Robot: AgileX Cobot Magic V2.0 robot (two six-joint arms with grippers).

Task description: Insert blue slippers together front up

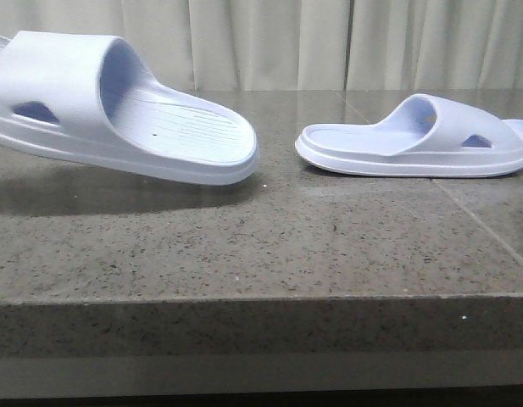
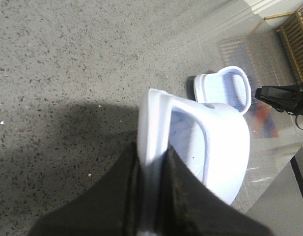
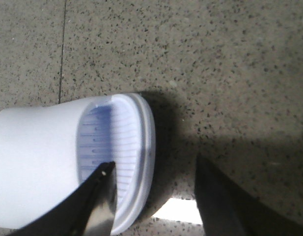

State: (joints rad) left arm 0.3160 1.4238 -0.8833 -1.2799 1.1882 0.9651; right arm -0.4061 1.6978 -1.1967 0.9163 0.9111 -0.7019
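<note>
One blue slipper (image 1: 117, 110) hangs tilted above the stone table's left side, footbed facing forward. My left gripper (image 2: 152, 152) is shut on that slipper's side rim (image 2: 225, 142); the gripper itself is outside the front view. The other blue slipper (image 1: 414, 144) lies flat, sole down, on the right of the table and also shows in the left wrist view (image 2: 225, 87). My right gripper (image 3: 153, 182) is open at one end of it (image 3: 38, 162). One finger (image 3: 99, 196) is over the ribbed footbed and the other (image 3: 225, 201) is over bare table.
The speckled stone table (image 1: 244, 246) has its front edge near the bottom of the front view. Pale curtains (image 1: 269, 42) hang behind it. A wooden slatted frame (image 2: 293, 39) stands on the floor beyond the table's edge.
</note>
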